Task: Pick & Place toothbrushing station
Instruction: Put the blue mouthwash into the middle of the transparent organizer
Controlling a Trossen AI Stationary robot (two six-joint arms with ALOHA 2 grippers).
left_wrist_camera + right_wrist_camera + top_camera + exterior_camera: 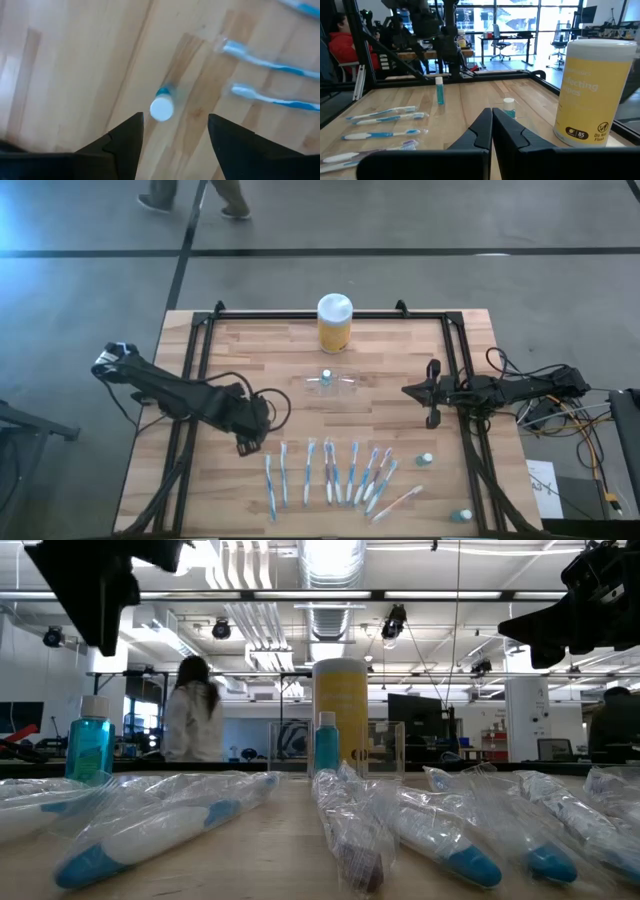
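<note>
Because it is thin clear plastic, the toothbrushing station [330, 383] probably handles as light, stiff and slippery, so a pinch across one upright wall or rim seems the safest hold. It sits mid-table, just in front of the yellow jar [334, 323], with a small blue bottle [326, 376] standing in it. Well apart to its left, the left gripper [250, 444] hangs with fingers spread and empty above another small bottle [162, 106]. Off to its right, the right gripper [432, 393] is closed on nothing.
</note>
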